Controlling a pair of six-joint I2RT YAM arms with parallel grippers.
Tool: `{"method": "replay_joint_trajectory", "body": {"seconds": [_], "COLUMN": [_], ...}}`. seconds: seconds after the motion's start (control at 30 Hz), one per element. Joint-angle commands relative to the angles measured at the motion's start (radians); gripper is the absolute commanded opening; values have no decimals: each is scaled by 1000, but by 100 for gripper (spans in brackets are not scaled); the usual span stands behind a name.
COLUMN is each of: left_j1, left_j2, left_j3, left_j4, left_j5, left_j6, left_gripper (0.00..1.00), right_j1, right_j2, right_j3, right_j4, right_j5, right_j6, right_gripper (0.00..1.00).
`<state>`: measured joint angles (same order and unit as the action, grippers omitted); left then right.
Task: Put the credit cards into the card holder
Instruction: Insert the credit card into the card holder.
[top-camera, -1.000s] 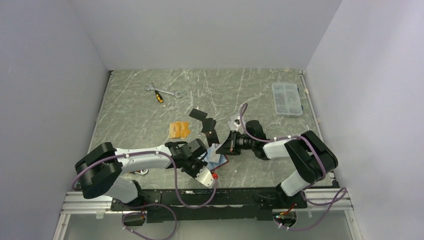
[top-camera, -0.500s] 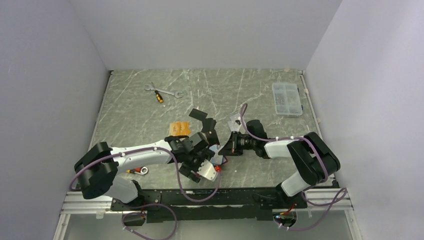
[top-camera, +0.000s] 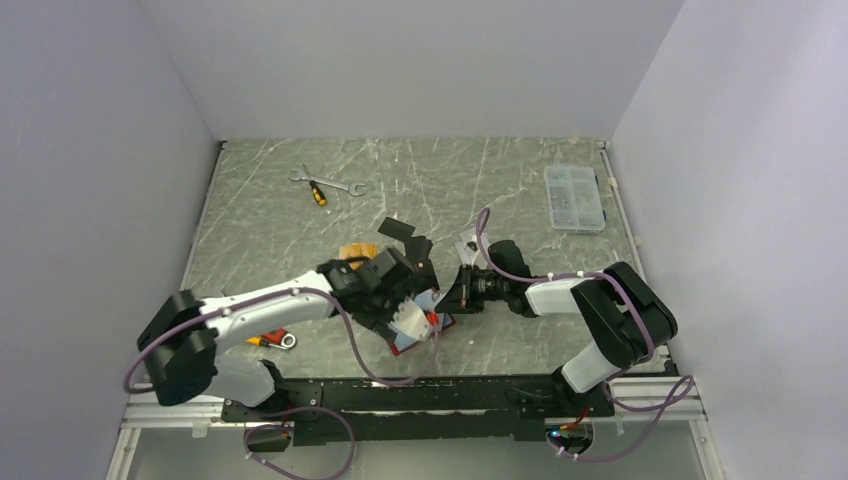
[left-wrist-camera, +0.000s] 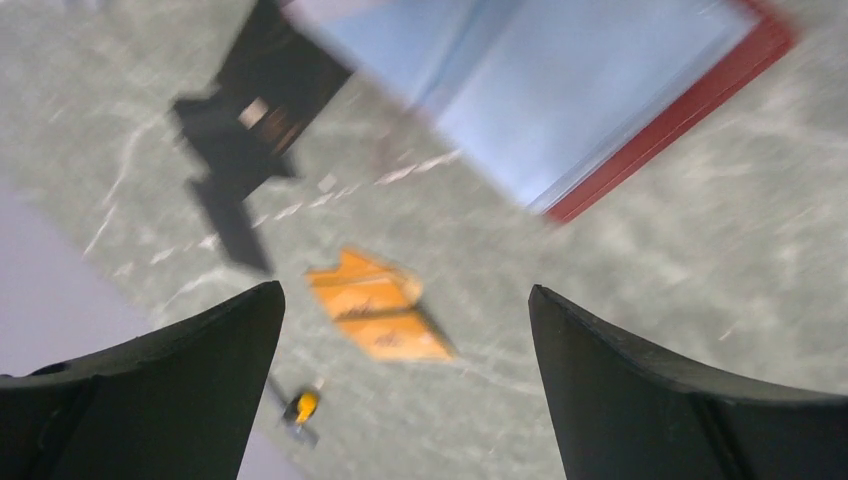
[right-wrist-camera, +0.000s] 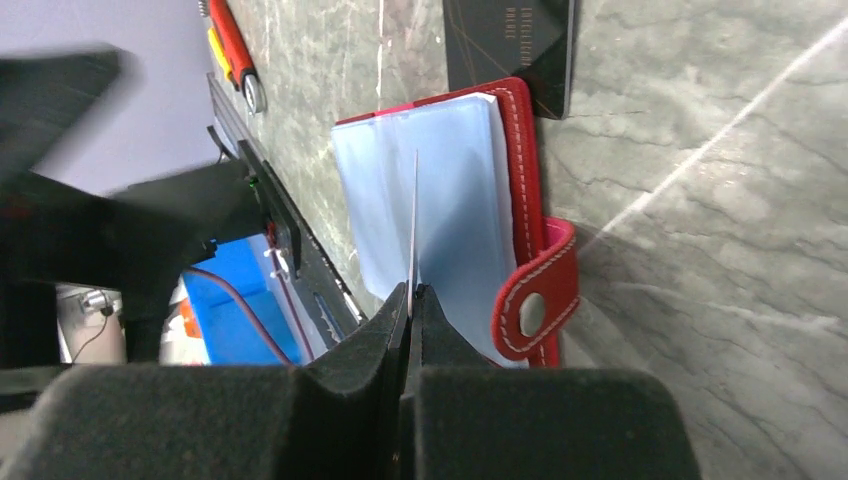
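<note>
The card holder (top-camera: 438, 323) lies open near the front middle, red with clear sleeves (right-wrist-camera: 450, 190) and a snap tab (right-wrist-camera: 540, 300). My right gripper (top-camera: 463, 290) is shut on the edge of one thin clear sleeve (right-wrist-camera: 414, 215), which it holds upright. My left gripper (top-camera: 385, 272) hangs open and empty just left of the holder, above the table. In the left wrist view orange credit cards (left-wrist-camera: 375, 305) lie ahead between the open jaws, with the holder (left-wrist-camera: 680, 120) blurred above. Black cards (top-camera: 398, 228) and a silver-grey card (top-camera: 468, 243) lie behind the holder.
A wrench and a yellow-handled screwdriver (top-camera: 325, 187) lie at the back left. A clear compartment box (top-camera: 573, 197) sits at the back right. A red-handled screwdriver and a ring spanner (top-camera: 272, 341) lie under the left arm. A black card (right-wrist-camera: 510, 40) touches the holder's far edge.
My left gripper has opened wide and swung from the holder's near side toward the back, over the orange cards. The right gripper has kept its grip and place.
</note>
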<state>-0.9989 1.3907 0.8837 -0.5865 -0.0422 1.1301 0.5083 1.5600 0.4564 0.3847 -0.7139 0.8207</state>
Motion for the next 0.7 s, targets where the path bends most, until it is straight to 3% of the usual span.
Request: {"method": "replay_joint_trajectory", "body": {"seconds": [0.0, 0.07, 0.17, 0.2, 0.23, 0.27, 0.33, 0.43, 0.53, 0.67], "left_j1": [141, 216, 233, 216, 193, 184, 167, 122, 83, 74], "left_j2": [-144, -129, -20, -38, -100, -182, -422, -586, -544, -316], "left_j3": [146, 169, 292, 261, 200, 113, -102, -345, -412, -306], "left_j4": [-115, -152, -414, -366, -290, -205, 15, 101, 238, 224], "left_j5": [29, 39, 208, 229, 262, 315, 412, 495, 484, 490], "left_j6": [40, -56, -1, 0, 25, 63, 148, 304, 306, 275], "left_gripper": [99, 99, 81, 71, 70, 74, 94, 99, 99, 99], "right_j1": [-12, -13, -13, -13, -13, -14, -13, -16, -16, -16], "right_j2": [-39, -37, -33, -32, -33, -31, -34, -34, -35, -36], "right_j3": [33, 37, 41, 43, 50, 57, 72, 85, 74, 50], "right_j4": [-40, -29, -12, -11, -13, -20, -42, -50, -8, 51], "right_j5": [21, 25, 34, 35, 35, 31, 28, 24, 15, -2], "right_j6": [-50, -49, -46, -45, -48, -53, -71, -91, -75, -46], "right_gripper": [0, 0, 0, 0, 0, 0, 0, 0, 0, 0]}}
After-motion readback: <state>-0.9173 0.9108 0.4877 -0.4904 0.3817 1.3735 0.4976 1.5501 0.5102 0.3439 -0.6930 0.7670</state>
